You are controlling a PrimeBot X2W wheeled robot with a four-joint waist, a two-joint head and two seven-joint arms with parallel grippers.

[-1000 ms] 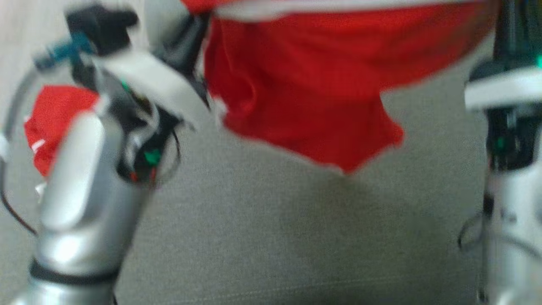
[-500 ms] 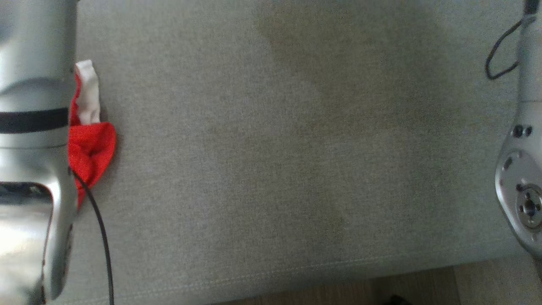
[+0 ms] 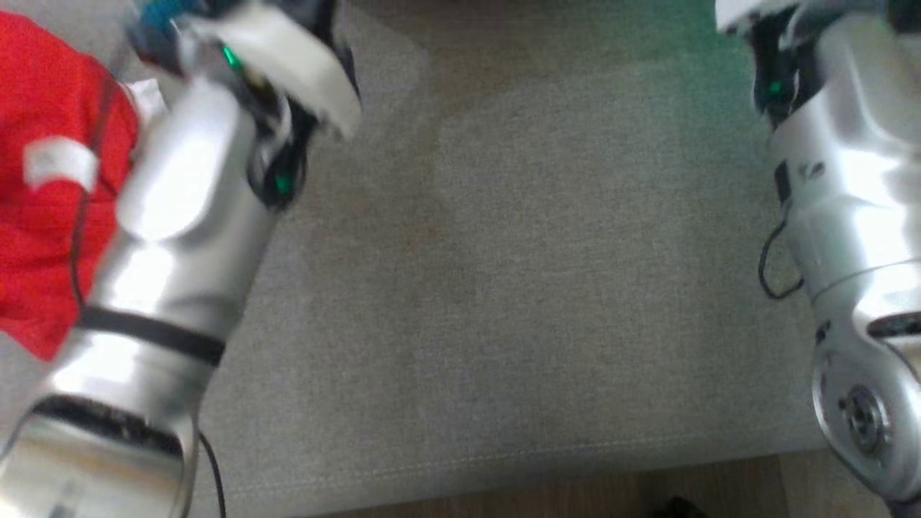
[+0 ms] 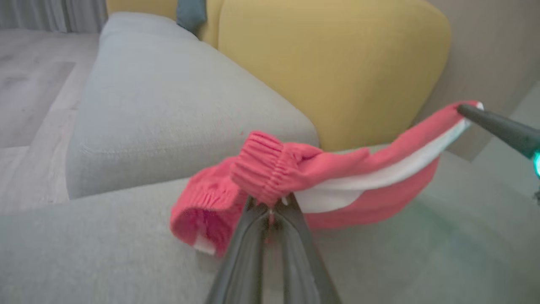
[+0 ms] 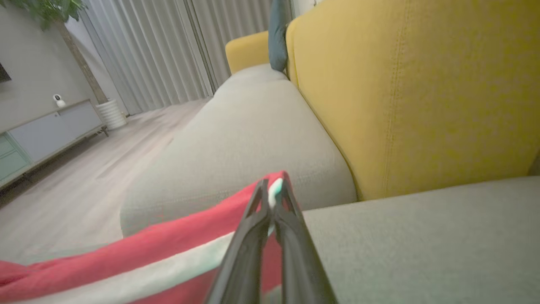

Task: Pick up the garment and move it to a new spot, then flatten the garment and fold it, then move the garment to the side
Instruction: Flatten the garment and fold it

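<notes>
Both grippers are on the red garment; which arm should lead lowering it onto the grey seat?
Left, likely. The left gripper is shut on the bunched waistband of the red garment, which sags close to the grey seat; the right gripper pinches the striped end, seemingly higher.

Garment (image 4: 337,177) stretched between my two pincers over the sofa seat (image 5: 422,245), one end in my left gripper (image 4: 270,211), the other end in my right gripper (image 5: 274,188), backrest (image 5: 422,84) behind the sofa seat, a second seat cushion (image 5: 253,139) beside it, floor (image 5: 84,190) beyond that cushion
</notes>
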